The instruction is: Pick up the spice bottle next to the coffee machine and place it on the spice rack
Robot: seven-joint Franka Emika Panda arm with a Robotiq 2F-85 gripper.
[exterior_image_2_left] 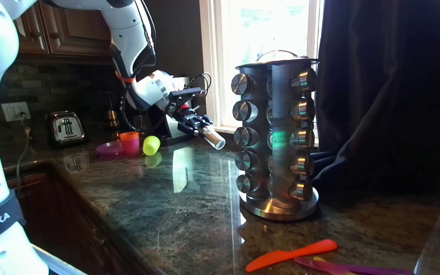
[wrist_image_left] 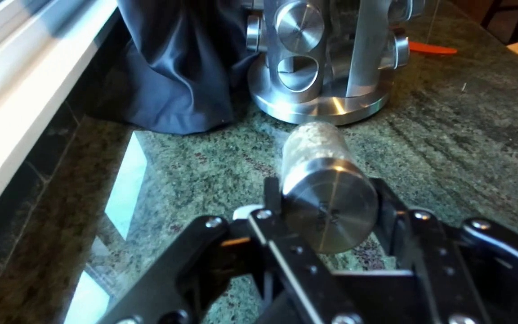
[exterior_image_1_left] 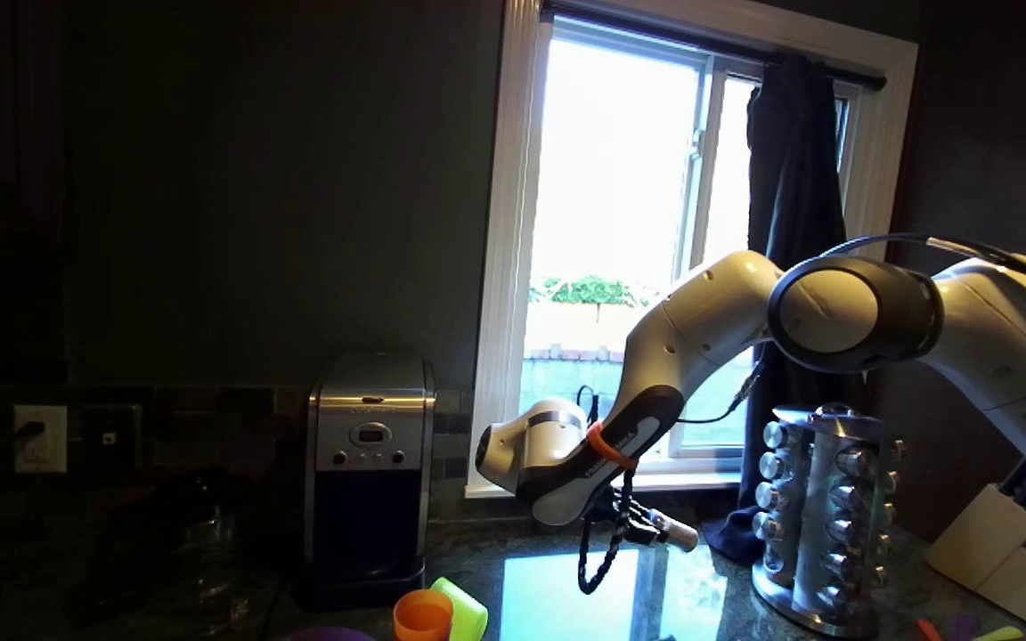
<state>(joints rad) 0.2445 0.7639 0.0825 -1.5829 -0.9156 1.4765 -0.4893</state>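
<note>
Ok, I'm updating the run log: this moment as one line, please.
grasp: end effector closed on spice bottle; pose: tilted, above counter; target: spice rack, low slot empty; placement: not yet done

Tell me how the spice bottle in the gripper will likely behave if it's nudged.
The spice bottle looks rigid and perhaps fragile, being see-through like glass. Its smooth, shiny lid, held from both sides by the gripper, might let it slip or twist. Being cylindrical, it would probably roll if laid on the countertop.

White arm [exterior_image_1_left: 704,307] (orange band [exterior_image_1_left: 609,450]), black jaws
</note>
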